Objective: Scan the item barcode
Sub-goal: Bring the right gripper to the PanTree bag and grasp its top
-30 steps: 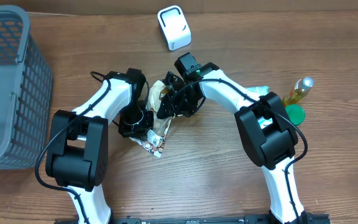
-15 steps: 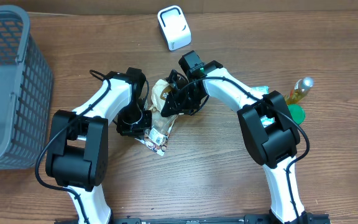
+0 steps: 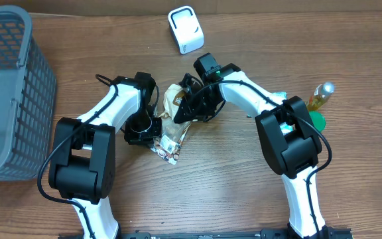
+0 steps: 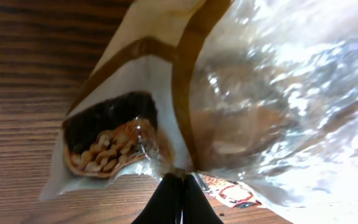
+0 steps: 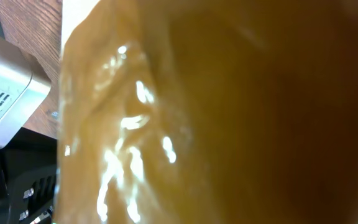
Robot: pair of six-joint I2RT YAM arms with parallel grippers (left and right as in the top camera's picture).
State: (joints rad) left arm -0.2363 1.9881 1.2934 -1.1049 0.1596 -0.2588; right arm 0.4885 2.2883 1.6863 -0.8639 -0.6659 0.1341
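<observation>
Nearest the robot's base, the lower end of a glossy tan-and-white plastic snack pouch [image 3: 172, 138] with a clear window of nuts lies on the brown wooden table [image 3: 211, 192], a printed label at its tip. Just beyond, the left gripper [image 4: 179, 190] pinches the pouch's left edge, its dark fingers pressed together on the film. Farther up, the right gripper [image 3: 190, 106] sits against the pouch's brown upper end; its wrist view is filled by the film, so whether its jaws clamp it is unclear. Well past the pouch, near the table's far edge, stands a white box-shaped barcode scanner [image 3: 186, 29].
</observation>
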